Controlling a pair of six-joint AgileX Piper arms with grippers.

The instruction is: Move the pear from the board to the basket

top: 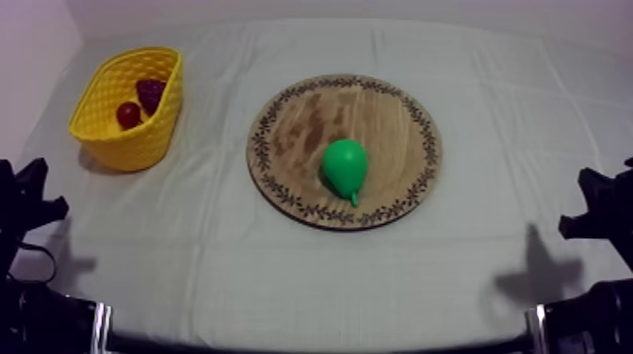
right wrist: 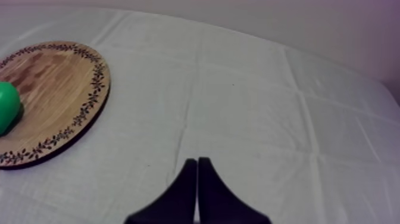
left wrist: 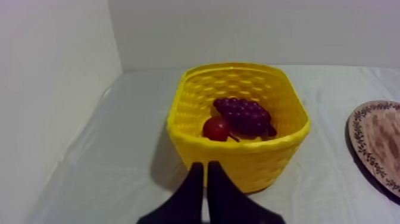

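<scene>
Pear: green, lying on its side on the wooden board, toward the part of the board nearest the desk's near edge; its stem end points toward that near edge. Neither gripper touches it.
Wooden board: round, with a patterned rim, flat on the middle of the desk.
Yellow basket: stands near the desk's far left corner, well apart from the board.
Basket contents: a bunch of grapes, dark purple, and a small red fruit just beside it; the two lie together on the basket's floor.
Left gripper: its black fingers lie together as a narrow wedge with nothing between them; it is held well above the table near the desk's left edge, pointing at the basket's outer wall without touching it.
Right gripper: fingers pressed together, holding nothing; it is held up by the desk's right edge over bare cloth, well apart from the board.
Desk: covered with a grey-white cloth with faint creases.
</scene>
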